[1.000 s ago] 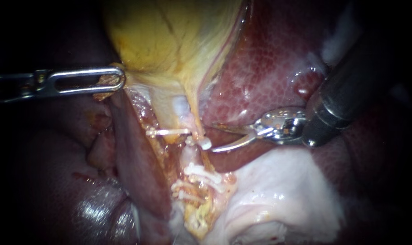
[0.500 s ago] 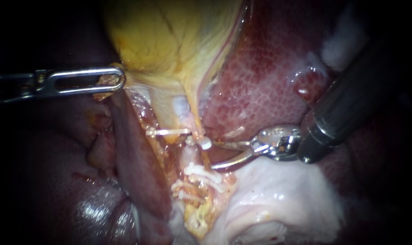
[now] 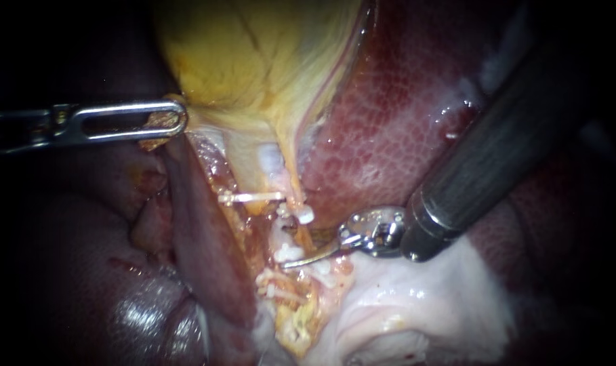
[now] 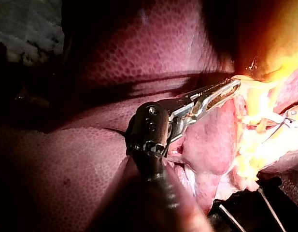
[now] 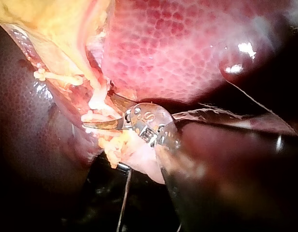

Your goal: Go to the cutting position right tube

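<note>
Gripping the gallbladder's (image 3: 253, 61) edge, my left instrument (image 3: 175, 123) stays clamped, while my right instrument (image 3: 291, 247) has advanced below the gallbladder, its open blades now straddling the right tube (image 3: 279, 237) between white clips (image 3: 306, 217).

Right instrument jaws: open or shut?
Open. In the endoscope view the right instrument shows a clear gap between its two jaws, with the tube in that gap. The right wrist view shows the same spread.

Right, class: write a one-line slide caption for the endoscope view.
Left instrument holds the gallbladder; right instrument, blades open, at the clipped tube.
</note>
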